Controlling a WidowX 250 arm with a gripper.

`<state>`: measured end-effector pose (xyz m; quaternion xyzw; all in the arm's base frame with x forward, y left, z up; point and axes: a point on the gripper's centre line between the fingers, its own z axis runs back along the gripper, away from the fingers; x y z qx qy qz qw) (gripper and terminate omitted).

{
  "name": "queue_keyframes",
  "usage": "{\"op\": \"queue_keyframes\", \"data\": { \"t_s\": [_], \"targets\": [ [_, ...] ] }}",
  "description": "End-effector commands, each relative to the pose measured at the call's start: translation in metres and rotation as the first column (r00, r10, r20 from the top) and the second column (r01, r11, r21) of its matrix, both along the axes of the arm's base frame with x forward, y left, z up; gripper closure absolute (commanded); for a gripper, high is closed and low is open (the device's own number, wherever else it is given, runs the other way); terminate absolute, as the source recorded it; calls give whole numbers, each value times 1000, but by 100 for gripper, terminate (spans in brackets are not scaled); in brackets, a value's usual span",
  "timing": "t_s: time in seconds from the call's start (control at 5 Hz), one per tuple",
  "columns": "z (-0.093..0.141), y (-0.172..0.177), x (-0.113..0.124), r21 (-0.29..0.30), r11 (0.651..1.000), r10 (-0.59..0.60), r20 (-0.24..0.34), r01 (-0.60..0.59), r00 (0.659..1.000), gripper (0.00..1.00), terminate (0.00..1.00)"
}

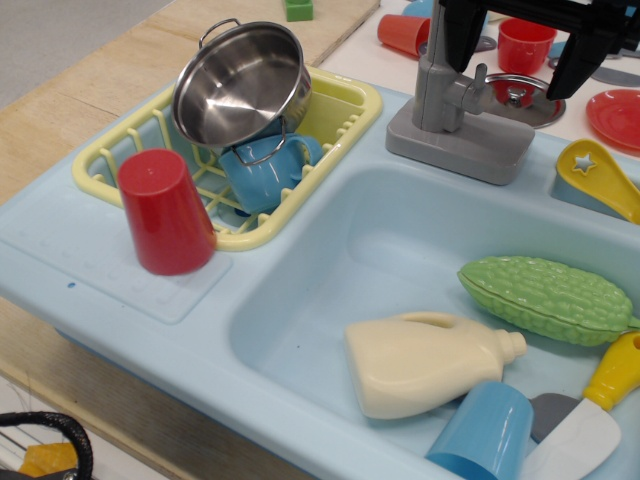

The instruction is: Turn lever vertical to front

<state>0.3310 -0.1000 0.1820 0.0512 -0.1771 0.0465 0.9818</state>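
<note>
The lever [472,92] is a small grey arm with a short upright peg. It projects to the right from the grey tap column [436,88], which stands on a rectangular grey base [458,148] at the back rim of the sink. My black gripper [512,76] hangs open above and just behind the tap. Its left finger [458,38] is over the column top and its right finger [582,60] is well to the right of the lever. The jaws hold nothing and do not touch the lever.
A yellow dish rack [128,140] holds a steel pot [240,82] and a blue cup [262,170]; a red cup [165,212] stands beside it. The blue sink [330,250] holds a green gourd [548,298], cream bottle [430,362], blue cup [482,436] and knife [590,420]. A silver disc [520,98], red cups [526,44] and red plate [616,116] lie behind.
</note>
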Motion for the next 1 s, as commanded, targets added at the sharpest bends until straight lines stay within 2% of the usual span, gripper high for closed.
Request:
{"op": "queue_keyframes", "data": {
  "t_s": [0.0,0.4,0.8],
  "targets": [
    [5,6,6,-28,1000,15,58,-14,998,100,0],
    [-4,8,5,-55,998,40,49,-37,998,100,0],
    [-4,12,-17,-75,990,120,43,-116,992,100,0]
  ]
}}
